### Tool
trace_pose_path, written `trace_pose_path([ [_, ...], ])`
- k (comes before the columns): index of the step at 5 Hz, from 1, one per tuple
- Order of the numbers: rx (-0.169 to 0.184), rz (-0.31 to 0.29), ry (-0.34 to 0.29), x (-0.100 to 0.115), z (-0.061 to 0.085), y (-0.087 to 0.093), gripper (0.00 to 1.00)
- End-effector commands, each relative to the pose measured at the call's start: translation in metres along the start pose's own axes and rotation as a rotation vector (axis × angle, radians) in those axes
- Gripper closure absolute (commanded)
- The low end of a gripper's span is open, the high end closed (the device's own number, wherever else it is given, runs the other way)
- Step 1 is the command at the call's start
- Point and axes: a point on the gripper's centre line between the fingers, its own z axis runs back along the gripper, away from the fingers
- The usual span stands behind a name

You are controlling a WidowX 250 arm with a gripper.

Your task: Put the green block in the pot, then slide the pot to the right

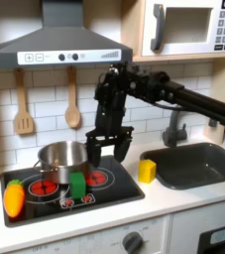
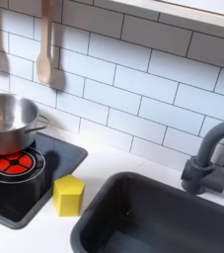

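In the first exterior view the scene is a toy kitchen: a pale tabletop (image 1: 173,198) carries a black stove top (image 1: 69,186) with red burner rings, backed by white tile, with a grey range hood (image 1: 59,45) above and a microwave (image 1: 188,28) high toward the first exterior view's right. Two wooden utensils, a slotted spatula (image 1: 23,104) and a spoon (image 1: 72,102), hang on the tile. A dark sink (image 1: 195,164) with a grey faucet (image 1: 173,127) lies close beside the stove top toward the first exterior view's right.

The pot (image 1: 61,159) sits upright on the stove top's back part; its inside cannot be made out. The green block (image 1: 77,185) stands upright, long axis vertical, on the stove top just in front of the pot. An orange toy with a green tip (image 1: 14,197) lies at the stove top's near edge toward the first exterior view's left. A yellow block (image 1: 147,171) stands on the tabletop between stove top and sink.

The black arm reaches in from the first exterior view's right, and its end effector (image 1: 109,151) hangs pointing down above the stove top beside the pot, fingers spread apart and holding nothing.

In the second exterior view the pot (image 2: 11,119) stands on the stove top (image 2: 33,170) behind a red burner ring, one side handle toward the sink; what shows of its inside looks bare. The yellow block (image 2: 69,195) stands just beside the stove top's corner, near the sink (image 2: 158,217). The faucet (image 2: 208,158) rises behind the sink; the wooden spoon (image 2: 46,49) hangs on the tile.
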Motion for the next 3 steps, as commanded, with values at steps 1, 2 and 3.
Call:
trace_pose_path([
  [1,0.011,-0.022,-0.010,0.017,-0.009,0.019,0.00],
  [2,0.004,-0.025,-0.012,0.027,-0.015,0.028,0.00],
  [3,-0.004,-0.047,-0.003,0.035,-0.020,0.031,0.00],
])
